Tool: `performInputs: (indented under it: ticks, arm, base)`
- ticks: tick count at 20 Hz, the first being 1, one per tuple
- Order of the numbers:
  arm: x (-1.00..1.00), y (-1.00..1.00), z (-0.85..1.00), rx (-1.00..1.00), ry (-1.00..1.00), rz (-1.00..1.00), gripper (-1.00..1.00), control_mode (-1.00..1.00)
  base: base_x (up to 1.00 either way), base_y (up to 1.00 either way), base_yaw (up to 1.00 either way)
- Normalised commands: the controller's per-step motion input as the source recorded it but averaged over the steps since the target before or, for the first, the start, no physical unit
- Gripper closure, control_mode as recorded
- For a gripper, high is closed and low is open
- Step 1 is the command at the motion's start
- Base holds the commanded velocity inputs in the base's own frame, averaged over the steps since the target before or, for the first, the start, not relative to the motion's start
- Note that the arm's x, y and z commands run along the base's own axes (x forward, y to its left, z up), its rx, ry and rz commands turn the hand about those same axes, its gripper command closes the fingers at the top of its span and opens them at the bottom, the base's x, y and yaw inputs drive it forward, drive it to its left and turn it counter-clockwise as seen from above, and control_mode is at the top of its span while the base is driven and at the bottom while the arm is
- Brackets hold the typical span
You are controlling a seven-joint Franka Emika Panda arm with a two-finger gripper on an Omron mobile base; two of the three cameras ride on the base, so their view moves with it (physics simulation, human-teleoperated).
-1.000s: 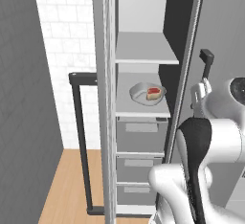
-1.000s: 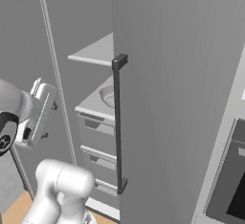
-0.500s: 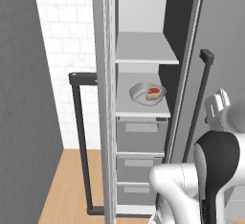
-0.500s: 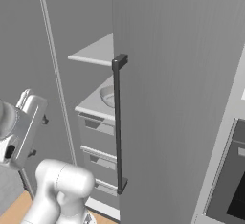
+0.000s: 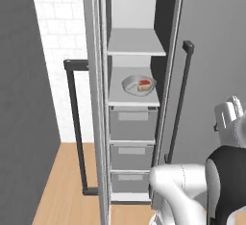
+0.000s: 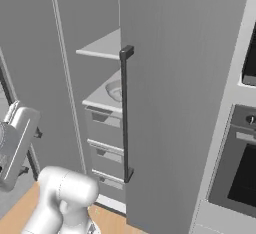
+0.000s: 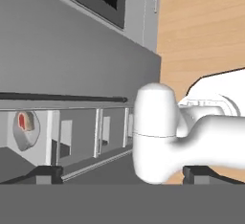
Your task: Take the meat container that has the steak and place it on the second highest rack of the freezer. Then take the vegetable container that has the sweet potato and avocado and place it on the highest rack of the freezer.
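The meat container [image 5: 139,84] sits on the lower of the two shelves in the open freezer [image 5: 133,123], the steak [image 5: 143,84] lying in it toward its right side. The highest rack [image 5: 136,43] is above it. The gripper [image 7: 122,173] is well apart from the dish, jaws spread wide, holding nothing.

The meat container [image 5: 138,85] sits on the lower shelf [image 5: 120,94] inside the freezer [image 5: 133,123], the steak [image 5: 143,85] in it, below the highest rack [image 5: 136,43] and above the drawers [image 5: 133,123].
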Motion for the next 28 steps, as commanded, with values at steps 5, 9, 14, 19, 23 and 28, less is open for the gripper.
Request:
performInputs:
  ticks: [5, 9, 14, 19, 23, 28]
  arm:
    - [0.0, 0.0, 0.0, 0.0, 0.0, 0.0, -1.0, 1.0]
    - [0.0, 0.0, 0.0, 0.0, 0.0, 0.0, -1.0, 1.0]
    - [0.0, 0.0, 0.0, 0.0, 0.0, 0.0, -1.0, 1.0]
    - [0.0, 0.0, 0.0, 0.0, 0.0, 0.0, -1.0, 1.0]
    - [0.0, 0.0, 0.0, 0.0, 0.0, 0.0, -1.0, 1.0]
    - [0.0, 0.0, 0.0, 0.0, 0.0, 0.0, -1.0, 1.0]
  base:
    - [-0.2, -0.12, -0.7]
    - [0.0, 0.0, -0.9]
    - [0.0, 0.0, -0.91]
    - [0.0, 0.0, -0.89]
    - [0.03, -0.1, -0.84]
    - [0.68, -0.1, -0.6]
